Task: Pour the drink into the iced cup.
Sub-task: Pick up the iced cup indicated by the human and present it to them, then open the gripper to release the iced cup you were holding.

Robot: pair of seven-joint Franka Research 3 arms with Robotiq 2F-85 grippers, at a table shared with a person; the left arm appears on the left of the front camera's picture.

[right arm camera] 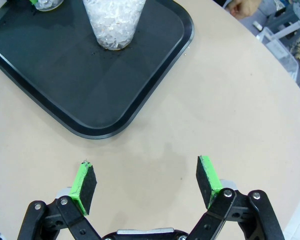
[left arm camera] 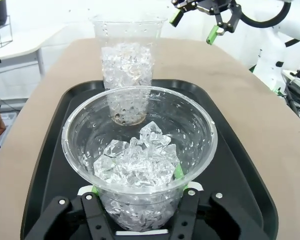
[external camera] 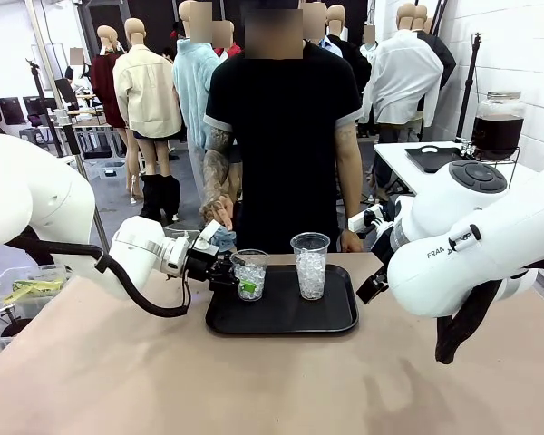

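Left fingers [left arm camera: 189,212], mostly hidden behind it, clamp one iced cup [left arm camera: 140,160]; right fingers [right arm camera: 84,187] spread wide above the table [right arm camera: 190,125].

Frame centre: black rectangular plastic tray [external camera: 281,319] on beige tabletop [external camera: 118,381]; on tray, clear plastic half-iced cup [external camera: 250,275] left, clear plastic ice-packed cup [external camera: 310,265] right.

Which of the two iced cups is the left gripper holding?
The cup at the tray's left end, partly filled with ice, clamped in the left gripper; the fuller cup beside it stands free.
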